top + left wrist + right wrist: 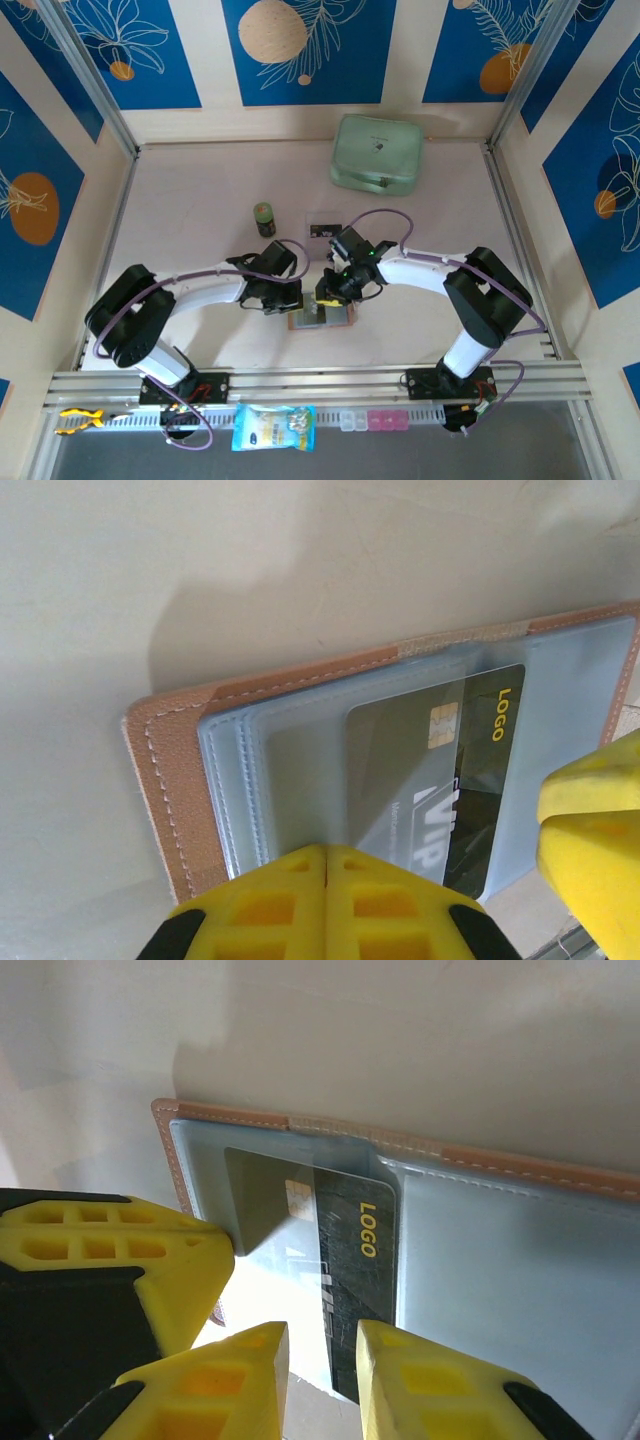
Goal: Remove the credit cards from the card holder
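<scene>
Yellow fingers (270,910) of the left gripper (325,858) are pressed tight together, nothing visible between them. Tips sit over the near edge of the card holder's clear sleeve; can't tell if they pinch the plastic.

Right gripper (322,1332) has its jaws a little apart, with a narrow gap. The near end of the card (350,1240) shows in that gap. No clear grip on it, and contact can't be confirmed.

Card holder (165,770) lies open and flat on the table (200,200), tan stitched border and pale clear pockets facing up. In the top view it is at front centre (340,318), between the two arms and right under both grippers.

The card is dark, with a chip, yellow "LOGO" and pale "VIP" print. It is partly under the frosted sleeve, by the middle fold, and not out of the holder yet.

The two grippers are close together over the holder. Left gripper (278,297) comes in from the left, right gripper (335,288) from the right.

Further back on the table:
- small green can (264,218), upright
- small dark rectangle (322,229) just beside it, too small to identify
- mint-green case (377,152) near the back wall, well apart from the holder
</scene>
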### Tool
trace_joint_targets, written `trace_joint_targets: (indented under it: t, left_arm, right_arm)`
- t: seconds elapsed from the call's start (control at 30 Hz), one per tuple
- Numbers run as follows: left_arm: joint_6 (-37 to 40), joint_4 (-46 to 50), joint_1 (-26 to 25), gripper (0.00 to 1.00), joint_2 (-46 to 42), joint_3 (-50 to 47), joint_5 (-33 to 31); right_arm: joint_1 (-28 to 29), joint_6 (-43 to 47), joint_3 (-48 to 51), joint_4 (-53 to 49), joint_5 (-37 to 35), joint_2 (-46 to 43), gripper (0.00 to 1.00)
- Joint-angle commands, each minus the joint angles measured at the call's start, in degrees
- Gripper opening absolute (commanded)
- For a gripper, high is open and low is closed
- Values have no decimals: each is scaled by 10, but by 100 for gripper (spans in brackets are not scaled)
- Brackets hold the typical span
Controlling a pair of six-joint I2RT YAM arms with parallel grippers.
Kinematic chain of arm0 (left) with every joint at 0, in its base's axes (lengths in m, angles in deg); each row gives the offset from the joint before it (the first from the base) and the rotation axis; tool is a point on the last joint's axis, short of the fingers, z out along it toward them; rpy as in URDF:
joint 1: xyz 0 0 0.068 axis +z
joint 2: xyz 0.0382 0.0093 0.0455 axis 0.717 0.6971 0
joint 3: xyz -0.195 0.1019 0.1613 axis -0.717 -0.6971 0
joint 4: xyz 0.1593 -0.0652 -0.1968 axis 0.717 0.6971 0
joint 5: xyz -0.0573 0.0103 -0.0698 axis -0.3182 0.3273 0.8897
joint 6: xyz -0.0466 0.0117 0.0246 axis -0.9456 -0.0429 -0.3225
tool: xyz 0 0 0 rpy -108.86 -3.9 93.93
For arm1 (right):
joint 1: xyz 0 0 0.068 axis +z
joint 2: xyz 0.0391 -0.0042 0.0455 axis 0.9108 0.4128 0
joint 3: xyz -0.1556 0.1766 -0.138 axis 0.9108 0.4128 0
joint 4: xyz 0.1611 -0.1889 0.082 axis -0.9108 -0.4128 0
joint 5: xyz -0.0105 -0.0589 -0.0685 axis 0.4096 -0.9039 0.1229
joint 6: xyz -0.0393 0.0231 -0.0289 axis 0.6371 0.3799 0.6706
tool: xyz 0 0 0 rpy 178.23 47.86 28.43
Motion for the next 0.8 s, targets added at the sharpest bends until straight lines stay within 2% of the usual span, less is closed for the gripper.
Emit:
trace_joint_targets:
  t: [0.0,0.5,0.77]
  left_arm:
    - [6,16,-5,3,10,9,2]
    - [6,24,-4,3,4,11,-2]
    - [6,36,-5,6,-24,17,6]
  right_arm:
    - [-5,8,4,-8,7,-5,25]
    - [-6,2,27,21,16,20,24]
    - [-5,0,33,37,24,20,24]
